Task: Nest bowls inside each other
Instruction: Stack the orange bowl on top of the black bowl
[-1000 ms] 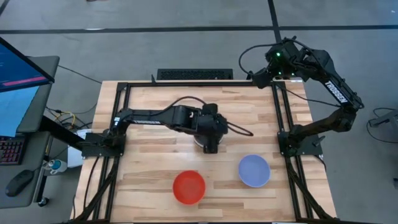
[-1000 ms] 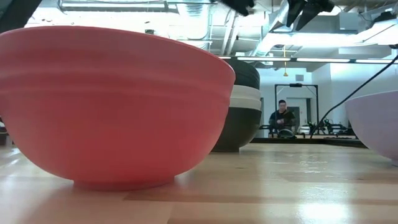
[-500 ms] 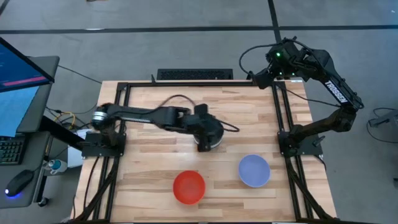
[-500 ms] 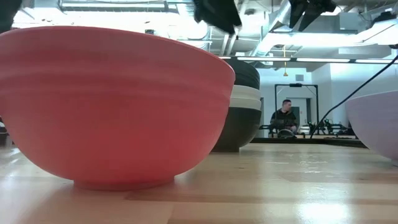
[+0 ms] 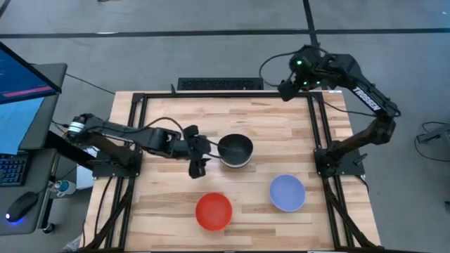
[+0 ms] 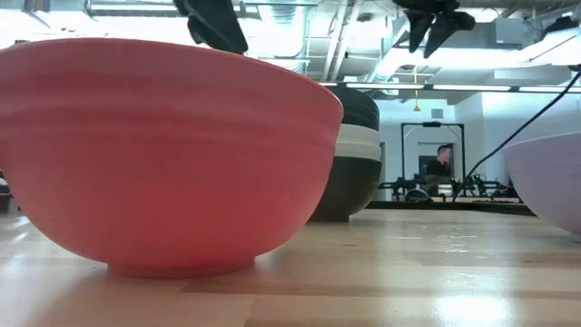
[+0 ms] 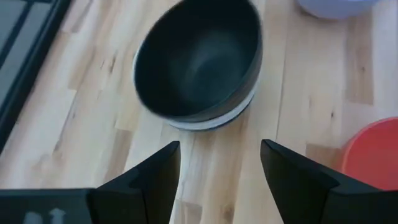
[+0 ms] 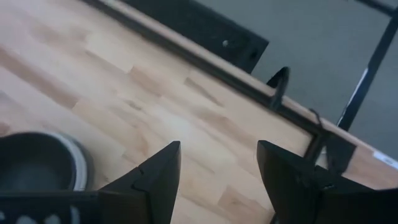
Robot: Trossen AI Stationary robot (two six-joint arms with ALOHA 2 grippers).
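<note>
A stack of nested bowls (image 5: 235, 150) stands near the table's middle, a black bowl on top with a white rim under it (image 7: 199, 62). The low view shows the stack's side in black, white and black bands (image 6: 352, 154). The red bowl (image 5: 213, 211) and the pale lavender bowl (image 5: 287, 192) stand alone near the near edge, each resting on its base. My left gripper (image 5: 201, 156) hangs open just left of the stack, fingers pointing at it (image 7: 221, 168) and touching nothing. My right gripper (image 5: 285, 90) is open, high over the far right corner (image 8: 217, 168).
A black metal frame (image 5: 137, 105) runs along the table's left, far and right sides. A keyboard (image 5: 220, 83) lies beyond the far edge, and a monitor (image 5: 21, 84) stands off to the left. Bare wood lies between the stack and the two single bowls. A person shows far off in the room (image 6: 443, 163).
My left gripper, which stood right over the stack, has drawn back toward the table's left edge and slightly toward the near edge, leaving the top black bowl uncovered. The stack has stayed in place. My right arm has swung a little toward the left at the far corner.
</note>
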